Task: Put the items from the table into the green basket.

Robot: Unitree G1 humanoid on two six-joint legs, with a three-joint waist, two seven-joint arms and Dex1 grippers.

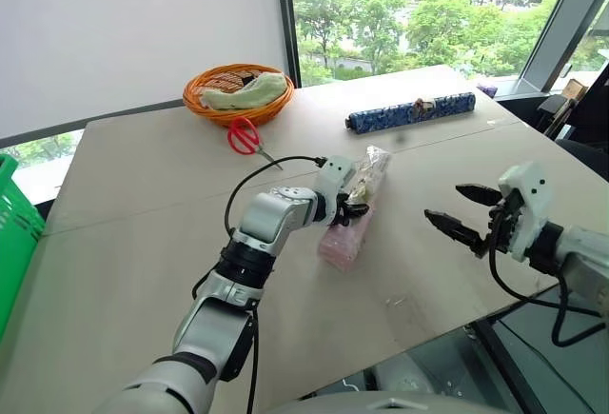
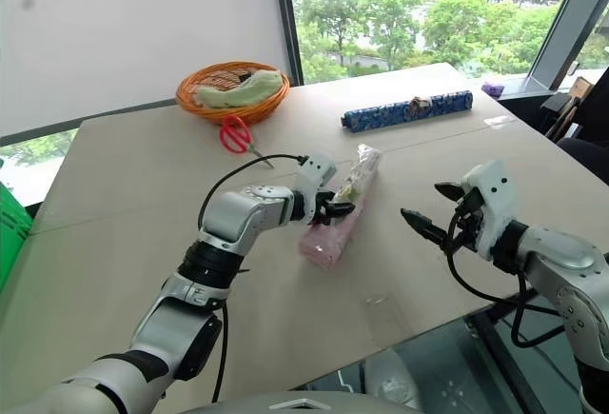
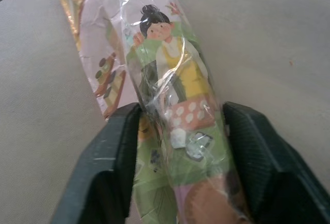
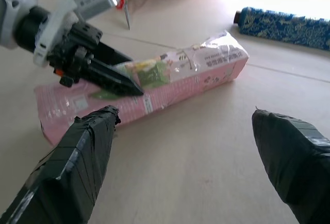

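The basket (image 1: 17, 233) is cut off at the left edge of the head view; one slotted green wall and its rim show. The drink bottle cannot be made out.

The packet (image 2: 335, 216) lies flat on the table (image 2: 143, 214), near the middle. Its long axis runs from the near left to the far right; the crimped clear end points away, toward the blue roll (image 2: 407, 110), which lies well apart. The near half is a pink block with small print; the far half is crinkled clear film with green and yellow printed figures. The left wrist view shows a cartoon figure on the film.

The left gripper (image 3: 178, 128) has its two black fingers partly closed around the packet. Both fingers (image 3: 116, 167) press the film at its sides, roughly at mid-length. The gripper reaches it from the left.

The right gripper (image 1: 459, 214) hangs above the table right of the packet, apart from it. Its jaws stand wide and hold nothing. Its pads (image 4: 77, 167) look ribbed and taped.

The scissors (image 1: 245, 137) lie flat just beside the wicker basket (image 1: 238, 93). The red handles are toward that basket; the steel blades point toward the packet. A pale green cloth (image 1: 243, 92) lies in the round orange wicker basket.

The table is pale beige, with thin seams between panels.
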